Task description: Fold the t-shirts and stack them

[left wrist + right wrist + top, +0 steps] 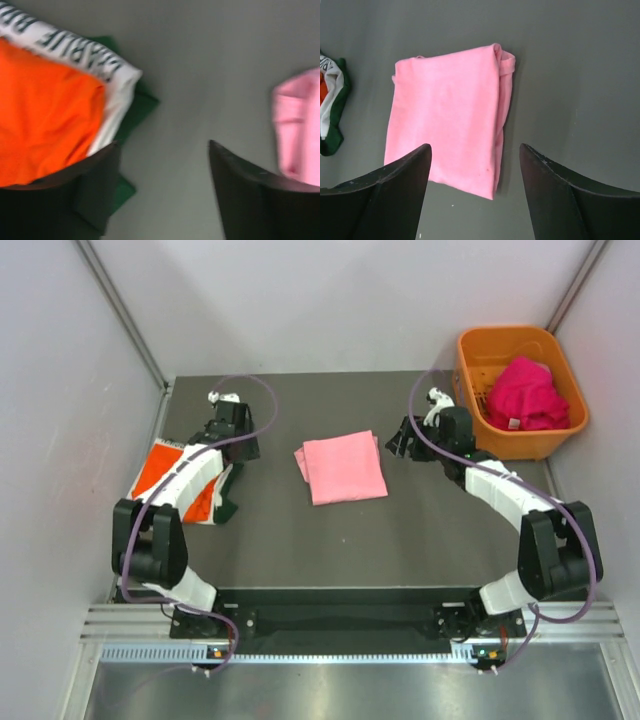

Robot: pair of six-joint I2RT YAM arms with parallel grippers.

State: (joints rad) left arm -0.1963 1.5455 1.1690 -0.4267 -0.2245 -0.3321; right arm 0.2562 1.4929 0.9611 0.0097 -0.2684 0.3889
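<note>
A light pink t-shirt (342, 467) lies folded in a flat rectangle at the middle of the table (300, 550); it also shows as the pink t-shirt (447, 115) and as the pink cloth (300, 125). At the left lies a pile with a bright orange t-shirt (40, 115) over a white one (112, 95) and a dark green one (137, 107). Magenta t-shirts (525, 395) are bunched in the basket. My left gripper (164, 145) hovers open between the pile and the pink shirt, holding nothing. My right gripper (475, 147) is open just right of the pink shirt, empty.
An orange plastic basket (478, 352) stands at the back right corner of the table. The pile of shirts (165, 472) reaches the table's left edge, partly under my left arm. Grey walls close in on both sides.
</note>
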